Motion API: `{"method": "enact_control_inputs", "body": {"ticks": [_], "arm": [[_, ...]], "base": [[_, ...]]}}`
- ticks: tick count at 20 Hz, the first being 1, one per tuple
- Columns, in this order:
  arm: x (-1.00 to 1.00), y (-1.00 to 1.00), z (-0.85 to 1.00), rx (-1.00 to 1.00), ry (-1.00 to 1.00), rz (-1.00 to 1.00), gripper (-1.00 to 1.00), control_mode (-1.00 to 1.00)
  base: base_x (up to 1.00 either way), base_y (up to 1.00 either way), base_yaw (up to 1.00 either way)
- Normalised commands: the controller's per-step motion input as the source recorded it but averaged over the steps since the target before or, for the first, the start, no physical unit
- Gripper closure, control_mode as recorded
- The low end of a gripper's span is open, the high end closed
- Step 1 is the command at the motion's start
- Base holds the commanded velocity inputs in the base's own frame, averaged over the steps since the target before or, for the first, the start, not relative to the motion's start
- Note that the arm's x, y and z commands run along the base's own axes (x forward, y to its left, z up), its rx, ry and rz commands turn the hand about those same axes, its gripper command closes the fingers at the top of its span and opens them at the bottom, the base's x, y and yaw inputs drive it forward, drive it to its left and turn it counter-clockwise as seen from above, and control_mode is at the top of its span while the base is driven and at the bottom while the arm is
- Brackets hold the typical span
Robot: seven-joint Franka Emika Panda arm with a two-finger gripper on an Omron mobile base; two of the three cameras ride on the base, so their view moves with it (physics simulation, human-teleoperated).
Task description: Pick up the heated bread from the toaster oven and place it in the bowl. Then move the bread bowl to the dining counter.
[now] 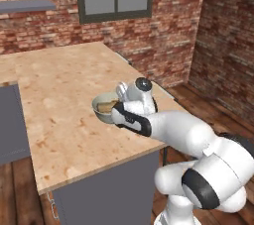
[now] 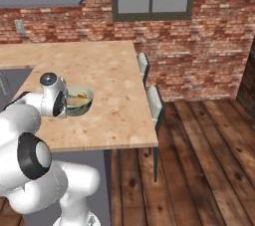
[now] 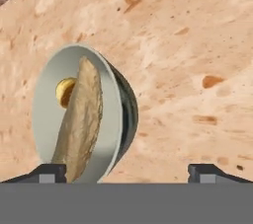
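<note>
Two chairs [image 2: 149, 88] beside dining counter [image 2: 114, 70]; gripper [image 3: 126, 173] spread wide, bowl [image 3: 79, 114] unheld.

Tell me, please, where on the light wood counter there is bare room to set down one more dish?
The light wood-grain counter is bare between the round grey-green bowl and the two pale-backed chairs, and beyond the bowl toward the brick wall. It is crowded at the bowl, where the white arm's open gripper hovers.

Open dining counter [image 1: 69, 95] surrounds the bowl [image 1: 102, 109]; chairs [image 2: 155, 104] flank its edge.
</note>
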Motion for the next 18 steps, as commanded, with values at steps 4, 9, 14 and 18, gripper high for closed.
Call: {"method": "enact_control_inputs", "body": {"ticks": [4, 9, 14, 18], "arm": [[-1.00, -0.54, 0.60, 0.15, -0.20, 0.00, -1.00, -1.00], [-1.00, -0.54, 0.37, 0.11, -0.23, 0.00, -1.00, -1.00], [-0.88, -0.68, 0.02, 0.07, -0.25, -0.09, -1.00, -1.00], [0.00, 0.00, 0.00, 0.00, 0.00, 0.00, -1.00, -1.00]], "base": [[0.00, 0.00, 0.00], [0.00, 0.00, 0.00], [0.00, 0.00, 0.00], [0.00, 0.00, 0.00]]}}
